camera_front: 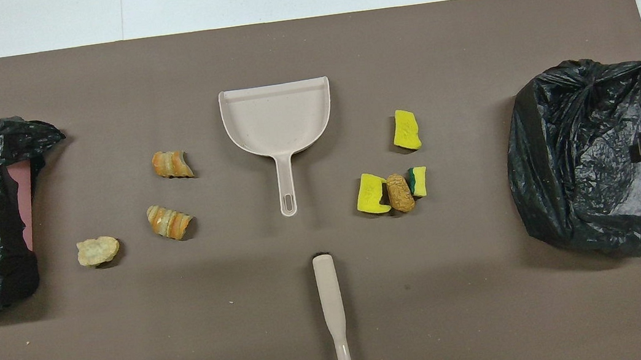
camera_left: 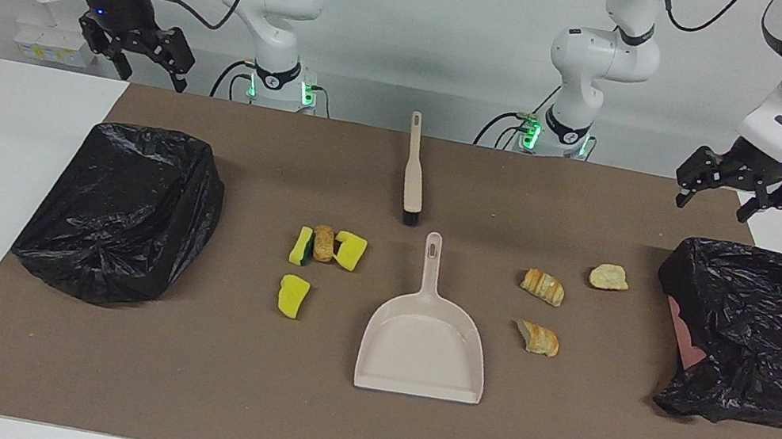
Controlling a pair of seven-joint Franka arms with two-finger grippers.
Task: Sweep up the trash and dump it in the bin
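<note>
Both arms wait raised at the robots' end of the desk, the left end effector (camera_left: 739,190) and right end effector (camera_left: 135,50) wide open and empty. Nearest lies the brush (camera_left: 415,171), then the dustpan (camera_left: 426,335), with the trash (camera_left: 325,243) scattered at either side. One arm should probably grip the brush handle squarely, the other steady the dustpan, sweeping gently toward its mouth.

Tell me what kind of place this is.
Most likely a robotics lab staged for a cleaning trial. Two arms, grippers open (left gripper, right gripper), wait over a brown mat. On it lie a dustpan, a brush, scattered scraps, and two bag-lined bins.
</note>
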